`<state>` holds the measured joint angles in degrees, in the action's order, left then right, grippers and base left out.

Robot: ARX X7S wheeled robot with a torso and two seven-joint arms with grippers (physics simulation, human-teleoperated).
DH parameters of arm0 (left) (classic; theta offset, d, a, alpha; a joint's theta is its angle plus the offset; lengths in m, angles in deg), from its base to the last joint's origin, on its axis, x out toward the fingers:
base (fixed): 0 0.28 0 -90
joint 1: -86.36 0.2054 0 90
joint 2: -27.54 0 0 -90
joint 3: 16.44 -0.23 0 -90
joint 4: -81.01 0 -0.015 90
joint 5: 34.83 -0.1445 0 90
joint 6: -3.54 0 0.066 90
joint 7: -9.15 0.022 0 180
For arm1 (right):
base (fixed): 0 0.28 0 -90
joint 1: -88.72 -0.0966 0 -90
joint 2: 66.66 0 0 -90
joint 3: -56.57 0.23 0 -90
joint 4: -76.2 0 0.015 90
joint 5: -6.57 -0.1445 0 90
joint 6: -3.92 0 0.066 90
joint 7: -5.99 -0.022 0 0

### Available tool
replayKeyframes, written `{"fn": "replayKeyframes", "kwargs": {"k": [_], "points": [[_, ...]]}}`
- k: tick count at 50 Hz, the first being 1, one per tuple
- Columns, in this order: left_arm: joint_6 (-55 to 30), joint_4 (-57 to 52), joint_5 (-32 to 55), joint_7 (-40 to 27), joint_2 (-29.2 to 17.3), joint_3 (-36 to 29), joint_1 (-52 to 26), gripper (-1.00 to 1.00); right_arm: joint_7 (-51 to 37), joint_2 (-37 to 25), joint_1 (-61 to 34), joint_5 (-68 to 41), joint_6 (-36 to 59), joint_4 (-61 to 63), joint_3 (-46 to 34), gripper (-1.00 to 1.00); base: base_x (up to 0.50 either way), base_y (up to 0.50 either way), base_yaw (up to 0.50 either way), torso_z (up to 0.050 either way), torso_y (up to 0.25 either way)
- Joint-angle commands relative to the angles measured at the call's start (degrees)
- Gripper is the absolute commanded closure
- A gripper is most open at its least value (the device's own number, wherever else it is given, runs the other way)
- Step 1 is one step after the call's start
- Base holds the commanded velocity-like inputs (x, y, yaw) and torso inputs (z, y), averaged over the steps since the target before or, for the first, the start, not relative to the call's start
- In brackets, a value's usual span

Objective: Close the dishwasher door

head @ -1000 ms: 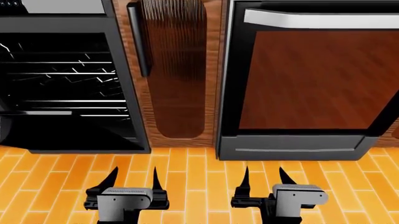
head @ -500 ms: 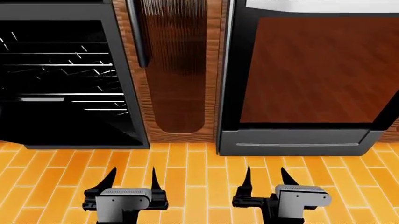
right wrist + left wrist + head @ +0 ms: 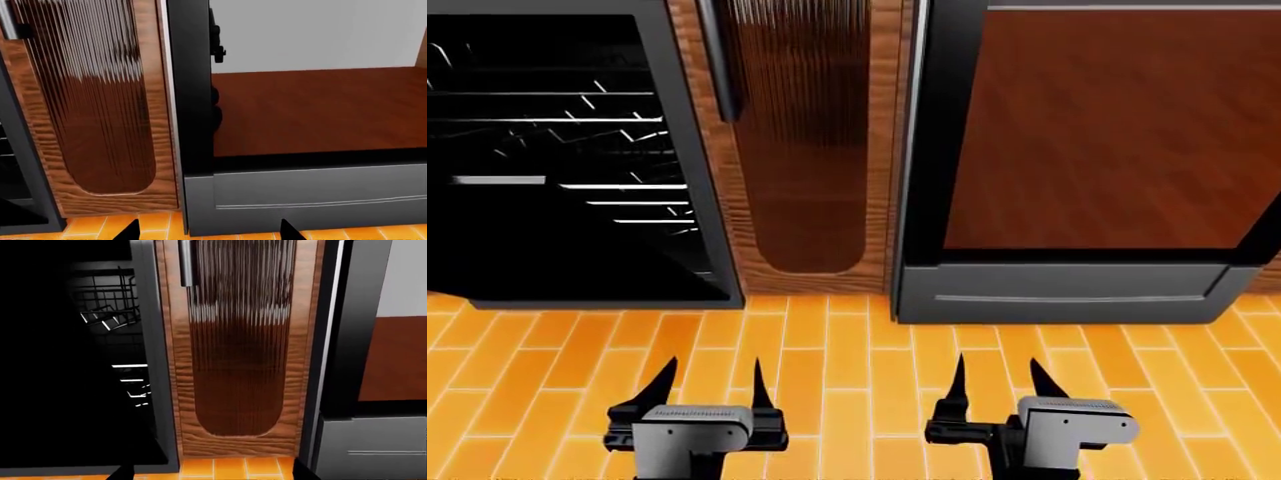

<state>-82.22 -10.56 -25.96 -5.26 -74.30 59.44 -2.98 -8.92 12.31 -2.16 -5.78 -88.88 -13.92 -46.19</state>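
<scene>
**Dishwasher open at left; both grippers low over the floor, empty**

Head view. The black dishwasher cavity (image 3: 561, 150) fills the upper left, open, with thin silver wire racks (image 3: 587, 185) exposed inside. The large flat glossy black dishwasher door (image 3: 574, 275) can be placed only tentatively. A plain black sheet lies under the racks and runs down to the floor line. I cannot tell whether it is the door's inner face or the tub bottom.

Beside the cavity, toward the right, stands the narrow wooden cabinet door with a ribbed dark brown inset (image 3: 807, 140) and a vertical black bar handle (image 3: 721, 60). Right of that is the black-framed oven door with a brown glass window (image 3: 1094, 130). A flat grey drawer front (image 3: 1068, 295) sits below it.

The orange wood-plank floor (image 3: 854, 340) is in the foreground.

- The left gripper (image 3: 714, 368) has its two black fingers spread wide and nothing between them. It is over the floor, in front of the dishwasher's right edge and well apart from it.
- The right gripper (image 3: 997, 365) is likewise spread and empty, over the floor in front of the oven's left side.

Left wrist view: racks at the dark side, the cabinet door centred, the oven frame beyond it. Right wrist view: the cabinet door, the oven glass and the grey drawer.
</scene>
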Motion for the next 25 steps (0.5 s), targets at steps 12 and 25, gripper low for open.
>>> {"fn": "replayKeyframes", "kwargs": {"k": [12, 25], "points": [[1.9, 0.2, -0.3, -0.6, -0.5, -0.9, 0.1, -1.0, -0.6, -0.4, -0.1, -0.6, -1.2, -0.2, -0.2, -1.0, 0.0, 0.0, 0.0, -0.05, 0.0], [2.4, 0.5, 0.0, -1.0, -0.7, -1.3, 0.0, -1.0, -0.6, -0.7, -0.2, -1.0, -1.6, -0.6, -0.5, -1.0, 0.0, 0.0, 0.0, -0.05, 0.0]]}}
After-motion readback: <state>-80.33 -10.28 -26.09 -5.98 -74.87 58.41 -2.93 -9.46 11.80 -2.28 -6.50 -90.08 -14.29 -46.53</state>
